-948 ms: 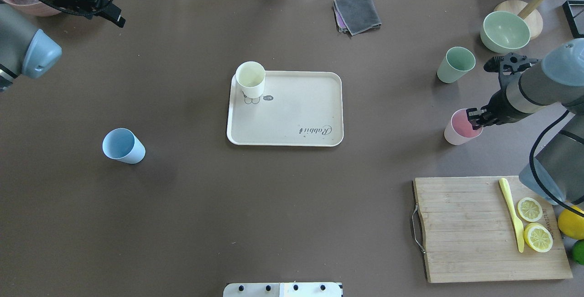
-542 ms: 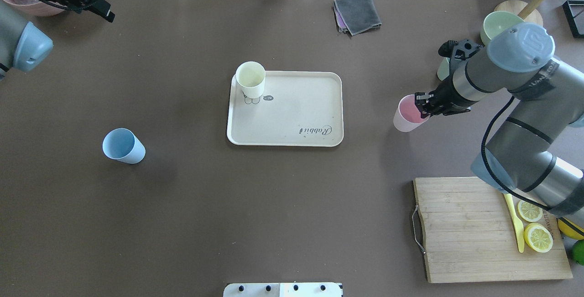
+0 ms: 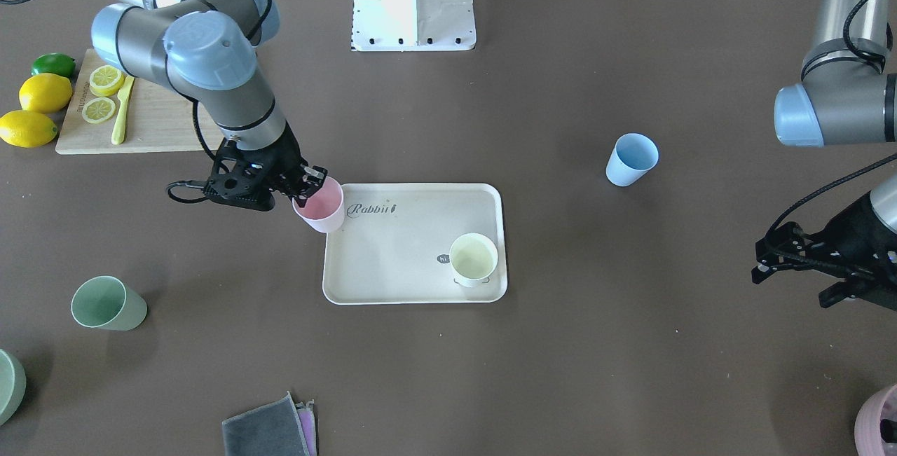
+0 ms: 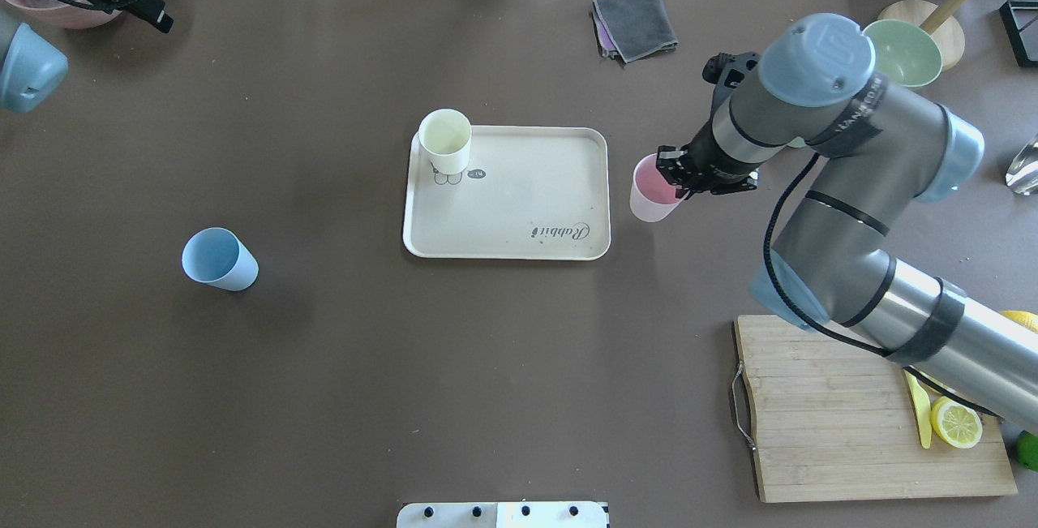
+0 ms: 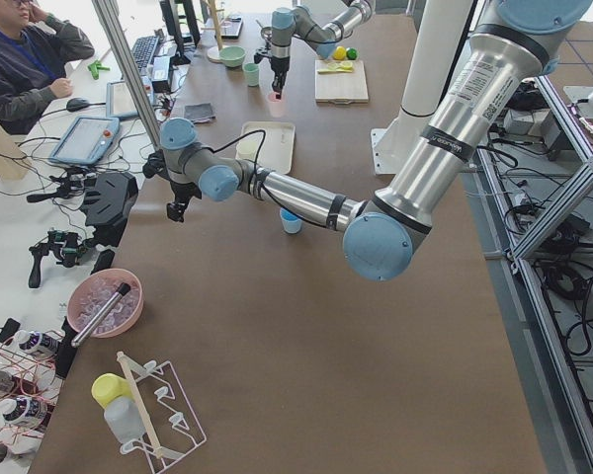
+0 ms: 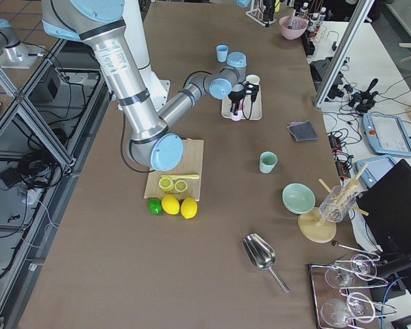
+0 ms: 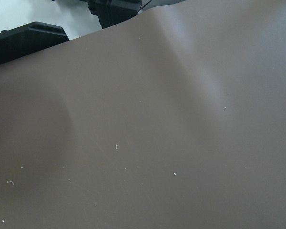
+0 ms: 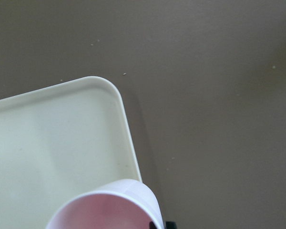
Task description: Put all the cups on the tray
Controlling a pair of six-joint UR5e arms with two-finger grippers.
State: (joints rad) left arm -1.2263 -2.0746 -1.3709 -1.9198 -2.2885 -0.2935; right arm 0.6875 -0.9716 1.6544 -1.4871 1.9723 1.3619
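Note:
My right gripper point(image 4: 677, 181) is shut on the rim of the pink cup point(image 4: 649, 202) and holds it off the table at the right edge of the cream tray point(image 4: 527, 203). In the front view the pink cup point(image 3: 321, 209) hangs by the tray corner with the "Rabbit" lettering. The cream-yellow cup point(image 4: 445, 141) stands on the tray's far left corner. The light blue cup point(image 4: 219, 259) stands on the table at the left. The sage green cup point(image 3: 108, 303) stands on the table at the robot's right; the arm hides it in the overhead view. My left gripper point(image 3: 827, 267) hovers far left; it is open and empty.
A wooden cutting board point(image 4: 819, 406) with lemon slices and a yellow knife lies near right. A green bowl point(image 4: 904, 53) and a folded grey cloth point(image 4: 635, 23) sit at the far side. A larger pink vessel point(image 3: 876, 428) is at the far left corner.
My right arm has carried the pink cup leftward from the table's right side to the tray's right edge. My left arm has drawn back further toward the far left corner.

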